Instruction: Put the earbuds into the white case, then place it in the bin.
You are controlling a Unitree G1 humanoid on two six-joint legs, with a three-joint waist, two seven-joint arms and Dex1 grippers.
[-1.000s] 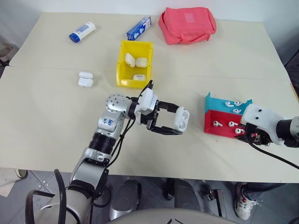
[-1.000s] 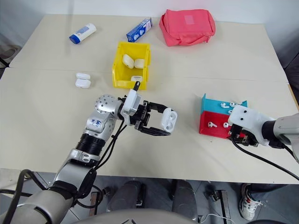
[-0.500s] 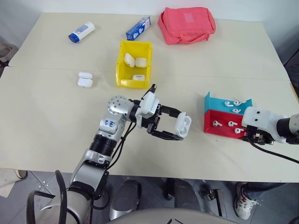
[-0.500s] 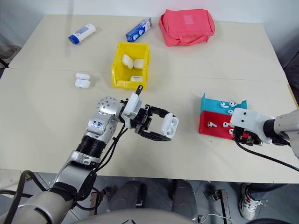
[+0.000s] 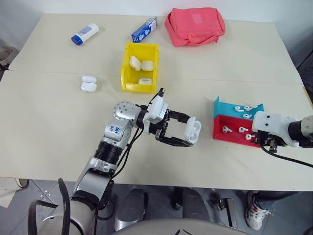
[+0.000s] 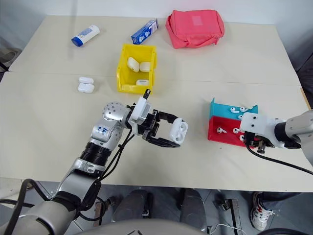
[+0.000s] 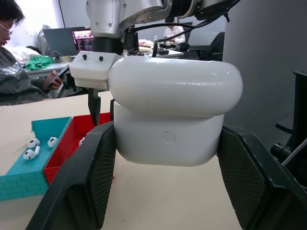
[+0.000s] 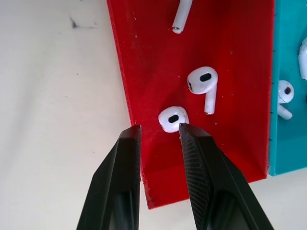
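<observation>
Case held open, first earbud not yet picked

The left gripper (image 5: 182, 133) clamps the white case (image 5: 192, 131), lid up (empty, as far as shows), just beside the red and teal tray (image 5: 230, 134). At the tray's red step the right gripper (image 8: 158, 134) stands partly open, one finger touching an earbud (image 8: 172, 118), nothing held. Loading the earbuds and delivery to the yellow bin (image 5: 140, 87), behind and well to the left of the tray, remain.

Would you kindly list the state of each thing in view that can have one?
white case: lid open, clamped in the left gripper above the table.
right gripper: jaws narrowly open around an earbud in the red tray.
bin: holds three closed cases.
pink pouch: closed.
</observation>
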